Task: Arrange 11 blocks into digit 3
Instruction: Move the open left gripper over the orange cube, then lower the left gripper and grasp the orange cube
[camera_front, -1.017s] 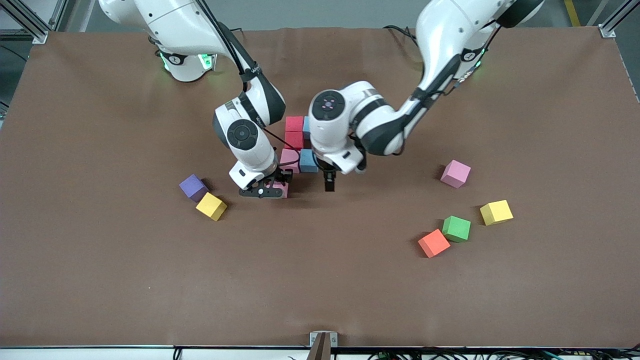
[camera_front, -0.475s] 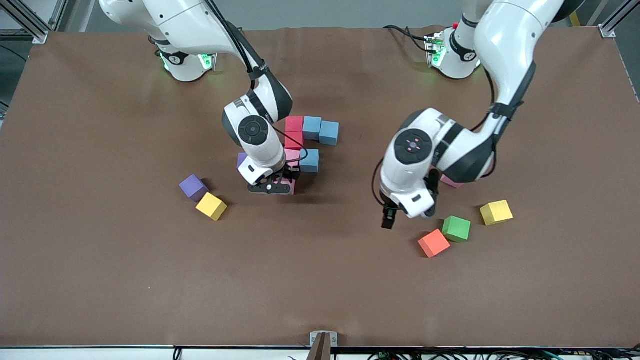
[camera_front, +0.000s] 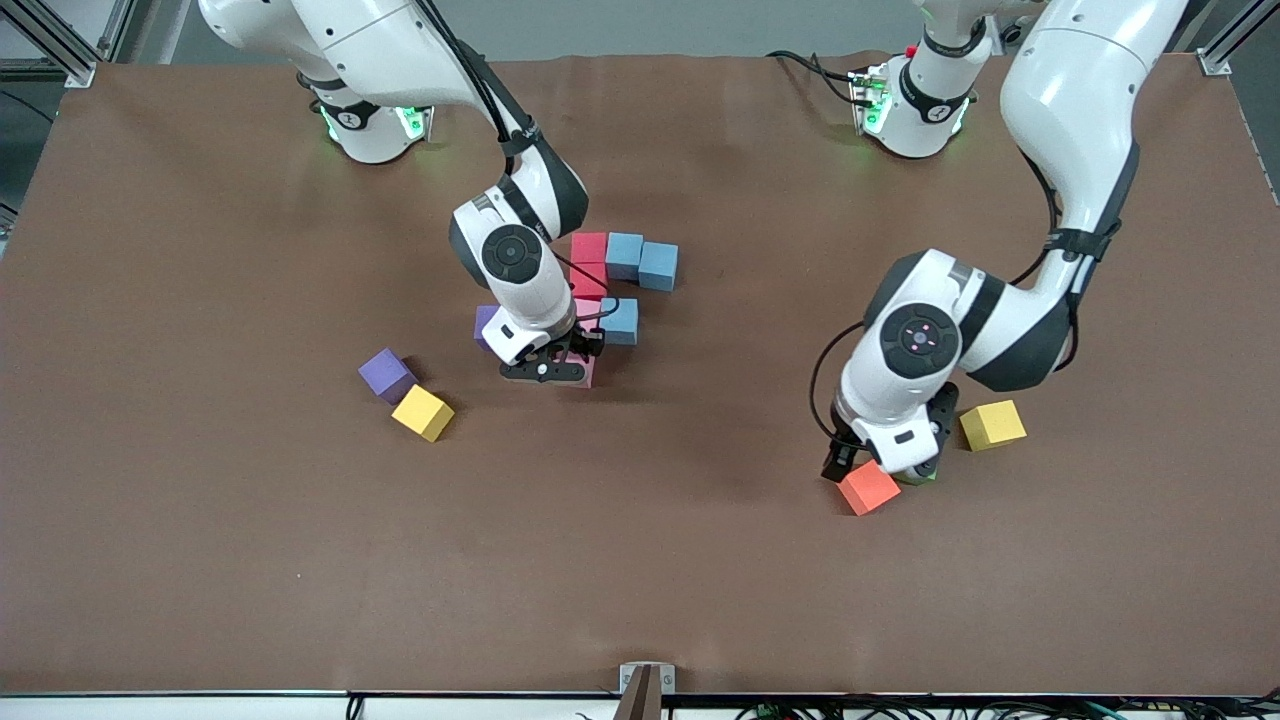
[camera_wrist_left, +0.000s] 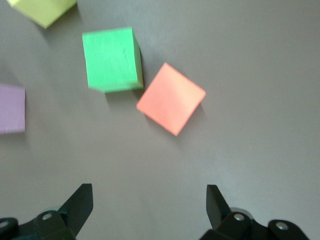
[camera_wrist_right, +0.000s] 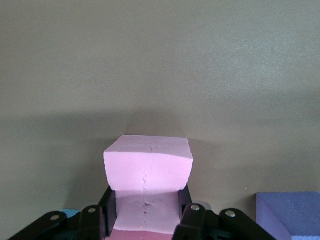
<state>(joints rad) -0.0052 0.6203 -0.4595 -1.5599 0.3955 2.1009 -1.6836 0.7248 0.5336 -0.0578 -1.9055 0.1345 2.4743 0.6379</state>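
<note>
Blocks of the unfinished digit 3 (camera_front: 612, 280) sit in the middle of your worktop (camera_front: 200, 550): a red one (camera_front: 589, 247) with two light blue ones (camera_front: 640, 262) beside it toward the left arm's end, a second red one (camera_front: 588, 280) nearer the front camera, then a pink one (camera_front: 585, 308) with a third light blue one (camera_front: 620, 320) beside it. Your right hand (camera_front: 545, 371) is down at the near end of that cluster, clamped on a pink block (camera_wrist_right: 148, 187). A purple cube (camera_front: 486, 325) shows just beside this arm's wrist, and another purple cube (camera_front: 385, 373) touches a yellow block (camera_front: 422, 412) toward the right arm's end.

Your left hand (camera_wrist_left: 149, 210) hangs over the orange block (camera_wrist_left: 171, 98), fingers spread apart and holding nothing. The green block (camera_wrist_left: 111, 59) lies just beside the orange one, corner to corner. A second yellow block (camera_front: 992, 424) lies near them, and the left wrist view catches a lilac-pink cube (camera_wrist_left: 11, 108) at its edge
</note>
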